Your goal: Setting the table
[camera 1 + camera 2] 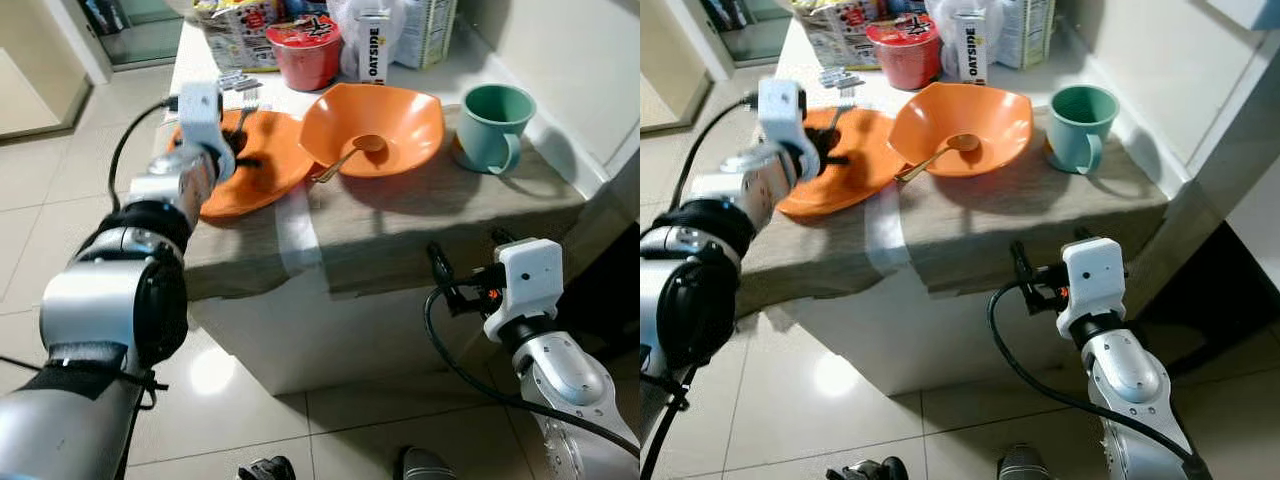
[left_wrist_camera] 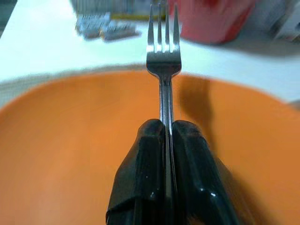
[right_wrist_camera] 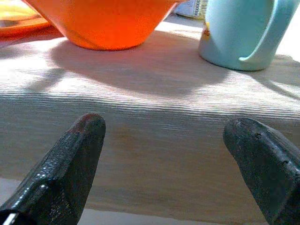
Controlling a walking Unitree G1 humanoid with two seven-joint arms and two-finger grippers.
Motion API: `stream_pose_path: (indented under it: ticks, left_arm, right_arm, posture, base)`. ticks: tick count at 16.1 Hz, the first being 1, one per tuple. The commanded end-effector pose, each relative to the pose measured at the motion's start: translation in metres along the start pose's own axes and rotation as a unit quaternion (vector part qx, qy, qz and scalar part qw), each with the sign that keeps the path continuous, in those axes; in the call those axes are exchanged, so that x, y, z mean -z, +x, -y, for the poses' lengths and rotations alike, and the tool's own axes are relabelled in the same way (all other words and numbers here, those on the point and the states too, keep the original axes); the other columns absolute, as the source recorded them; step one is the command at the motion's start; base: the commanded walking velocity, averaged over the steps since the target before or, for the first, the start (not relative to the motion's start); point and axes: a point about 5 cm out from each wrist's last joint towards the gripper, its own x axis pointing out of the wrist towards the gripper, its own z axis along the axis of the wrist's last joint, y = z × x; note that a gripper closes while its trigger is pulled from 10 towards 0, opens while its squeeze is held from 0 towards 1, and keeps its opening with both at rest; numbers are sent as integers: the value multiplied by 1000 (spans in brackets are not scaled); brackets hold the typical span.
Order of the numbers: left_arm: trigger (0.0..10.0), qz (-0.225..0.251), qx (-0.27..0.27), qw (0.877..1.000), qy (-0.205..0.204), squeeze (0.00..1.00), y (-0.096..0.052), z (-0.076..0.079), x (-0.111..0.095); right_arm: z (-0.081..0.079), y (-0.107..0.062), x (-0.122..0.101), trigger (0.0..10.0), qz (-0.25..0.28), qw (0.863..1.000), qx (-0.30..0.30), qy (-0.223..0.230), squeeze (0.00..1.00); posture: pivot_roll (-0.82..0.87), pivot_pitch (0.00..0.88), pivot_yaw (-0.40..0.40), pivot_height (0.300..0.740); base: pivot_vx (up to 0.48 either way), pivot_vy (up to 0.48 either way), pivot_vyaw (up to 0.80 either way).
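While the left gripper (image 2: 166, 136) is hanging over the flat orange plastic plate (image 1: 262, 165), its two black fingers are pressing together on the handle of a silver metal fork (image 2: 163, 56). The fork is pointing away from the gripper, with its prongs above the far rim of the plate. The plate is lying on a grey woven cloth (image 1: 420, 215) that is covering the near part of the white surface (image 1: 190, 55). Just beside the plate, a deep orange bowl (image 1: 395, 120) is standing with a golden spoon (image 1: 350, 155) inside, and a mint-green mug (image 1: 495, 125) is standing near the bowl on the robot's right side. The right gripper (image 3: 168, 154) is waiting low in front of the cloth edge, with its fingers spread wide apart and holding nothing. A red instant-noodle cup (image 1: 305, 50) and a white Oatside carton (image 1: 372, 45) are standing behind the bowl.
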Motion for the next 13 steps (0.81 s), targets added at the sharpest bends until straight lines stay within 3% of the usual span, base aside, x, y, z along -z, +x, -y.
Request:
stream_pose_path:
  ticks: [1, 7, 13]
  left_arm:
    - [0, 29, 9, 1000, 2, 0, -1, 2, -17]
    - [0, 62, 91, 993, 36, 0, 0, 32, -55]
    - [0, 14, 174, 978, 114, 0, -2, 54, -61]
  right_arm:
    - [-3, 2, 0, 10000, 3, 1000, -6, 2, 0]
    - [-5, 5, 1, 10000, 4, 1000, -7, 4, 0]
    - [-6, 8, 1, 10000, 6, 1000, -7, 7, 0]
  posture:
    - [-339, 113, 118, 740]
    - [-334, 109, 123, 740]
    - [-323, 105, 134, 740]
  base:
    - [0, 0, 0]
    - [0, 0, 0]
    - [0, 0, 0]
